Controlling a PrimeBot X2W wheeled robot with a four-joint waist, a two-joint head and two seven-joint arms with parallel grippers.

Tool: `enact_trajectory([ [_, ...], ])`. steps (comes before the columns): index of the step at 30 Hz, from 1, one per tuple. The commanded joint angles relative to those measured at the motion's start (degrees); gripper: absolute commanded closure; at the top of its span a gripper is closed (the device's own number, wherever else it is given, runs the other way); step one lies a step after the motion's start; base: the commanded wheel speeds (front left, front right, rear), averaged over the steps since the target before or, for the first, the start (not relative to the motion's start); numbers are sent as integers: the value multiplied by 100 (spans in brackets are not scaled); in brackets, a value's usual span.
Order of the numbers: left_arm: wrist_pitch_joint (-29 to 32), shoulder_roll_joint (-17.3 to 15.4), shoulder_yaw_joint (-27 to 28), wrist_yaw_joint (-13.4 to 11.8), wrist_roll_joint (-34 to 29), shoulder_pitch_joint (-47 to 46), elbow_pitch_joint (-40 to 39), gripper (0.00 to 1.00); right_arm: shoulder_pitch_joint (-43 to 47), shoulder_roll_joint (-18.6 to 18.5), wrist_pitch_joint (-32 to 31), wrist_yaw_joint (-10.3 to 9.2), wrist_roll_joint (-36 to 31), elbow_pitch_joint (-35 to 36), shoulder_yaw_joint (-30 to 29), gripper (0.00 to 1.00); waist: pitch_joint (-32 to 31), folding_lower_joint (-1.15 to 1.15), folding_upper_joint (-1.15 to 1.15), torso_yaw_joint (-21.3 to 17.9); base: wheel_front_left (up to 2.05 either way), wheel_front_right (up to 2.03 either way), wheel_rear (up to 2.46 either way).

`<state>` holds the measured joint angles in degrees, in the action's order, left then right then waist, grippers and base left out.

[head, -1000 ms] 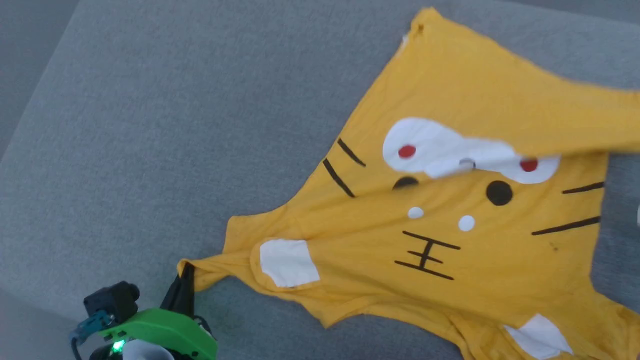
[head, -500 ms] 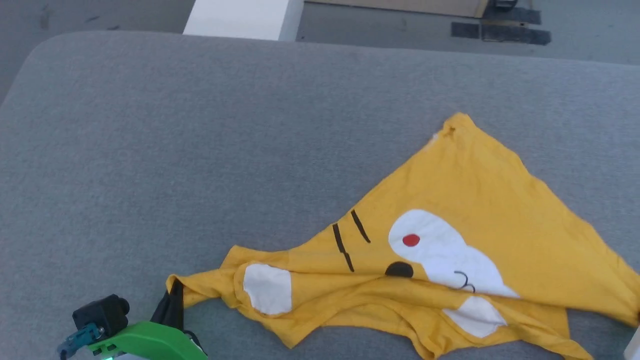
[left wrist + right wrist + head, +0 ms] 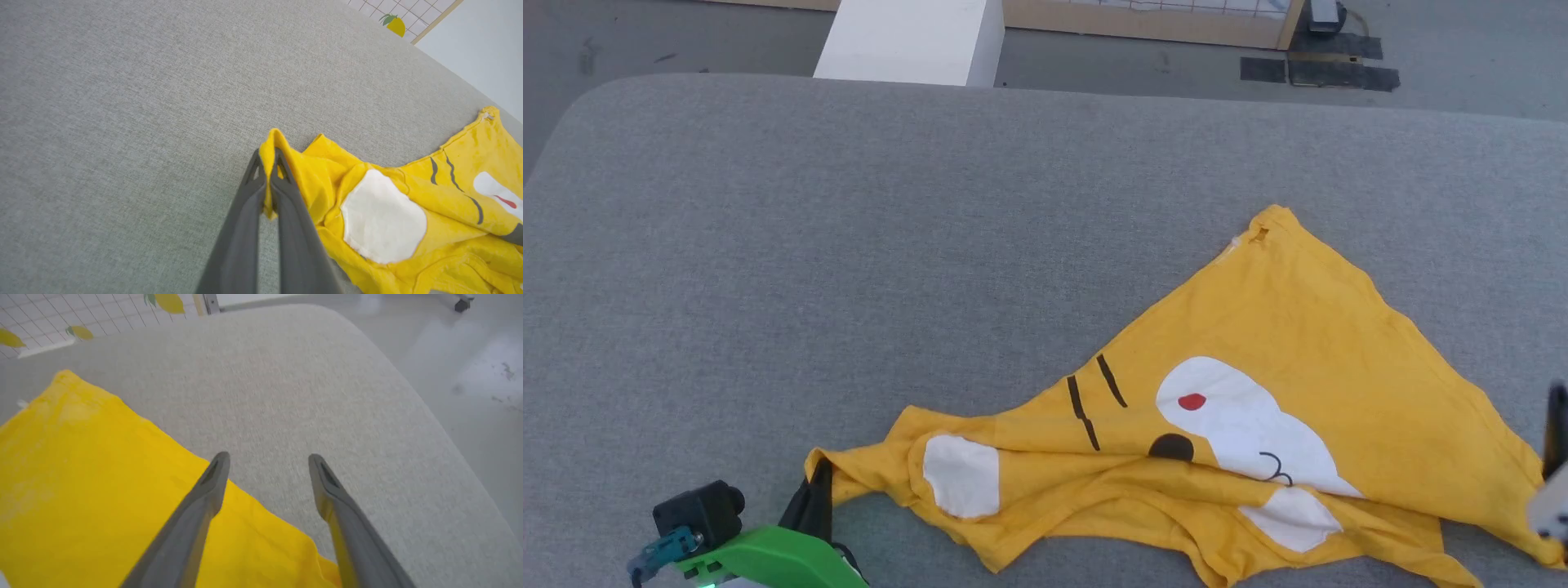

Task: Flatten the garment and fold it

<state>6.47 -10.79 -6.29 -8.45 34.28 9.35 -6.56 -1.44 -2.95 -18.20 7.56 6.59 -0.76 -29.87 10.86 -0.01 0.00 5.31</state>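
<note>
The garment (image 3: 1307, 343), a yellow T-shirt, lies on the near right part of the grey padded table (image 3: 809, 245), print up, bunched and partly folded over itself, not flat. It looks like light, soft, limp cotton that will drape and bunch when lifted, with no breakage risk. Best held at corners, hem or sleeve edges. The left gripper (image 3: 267, 157) is clenched on the shirt's near-left corner, cloth pinched between its fingers and peaking over the tips. The right gripper (image 3: 267, 461) is released, jaws wide, over the shirt's right edge: one finger above yellow cloth, the other above bare table, nothing gripped.
</note>
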Motion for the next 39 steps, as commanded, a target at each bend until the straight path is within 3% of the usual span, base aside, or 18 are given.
enact_trajectory([
  [1,5,-52,-1,-27,-8,16,2,100,-227,-21,429,-8,-85,105,193,0,4,1,0,34,0,0,0],
  [4,2,-52,-20,-31,-13,2,3,100,-556,-185,1337,-8,-68,173,726,0,30,1,0,84,0,0,0],
  [8,-2,-34,-61,-16,-1,-43,12,100,-1013,-591,2054,-8,28,-96,1562,0,95,1,0,168,0,0,0],
  [13,-12,-16,-112,14,8,-150,35,100,-1803,-1093,1965,-8,260,-954,2480,0,244,1,0,321,0,0,0],
  [21,-74,61,-223,68,15,-347,144,100,-3321,-1586,486,-8,764,-2582,3420,0,591,1,0,708,0,0,0],
  [25,-126,124,-292,119,32,-467,225,100,-3841,-1708,-521,-8,946,-3157,3678,0,778,1,0,905,0,0,0],
  [26,-178,170,-332,152,44,-552,296,100,-4132,-1772,-1307,-8,1008,-3491,3771,0,917,1,0,1027,0,0,0],
  [34,-289,234,-395,219,68,-689,479,100,-4488,-1801,-2534,-8,969,-3796,4014,0,1091,1,0,1149,0,0,0],
  [35,-297,237,-398,222,71,-697,495,100,-4501,-1805,-2596,-8,962,-3796,4041,15,1093,1,0,1149,0,0,0],
  [37,-309,242,-408,228,76,-711,529,100,-4506,-1804,-2683,-8,979,-3788,4081,61,1087,1,0,1137,0,0,0],
  [38,-310,243,-417,234,78,-720,546,100,-4495,-1805,-2698,-8,986,-3779,4090,75,1077,1,0,1125,0,0,0],
  [39,-314,244,-424,240,82,-728,561,100,-4477,-1817,-2649,-8,965,-3763,4069,100,1056,1,0,1109,0,0,0],
])
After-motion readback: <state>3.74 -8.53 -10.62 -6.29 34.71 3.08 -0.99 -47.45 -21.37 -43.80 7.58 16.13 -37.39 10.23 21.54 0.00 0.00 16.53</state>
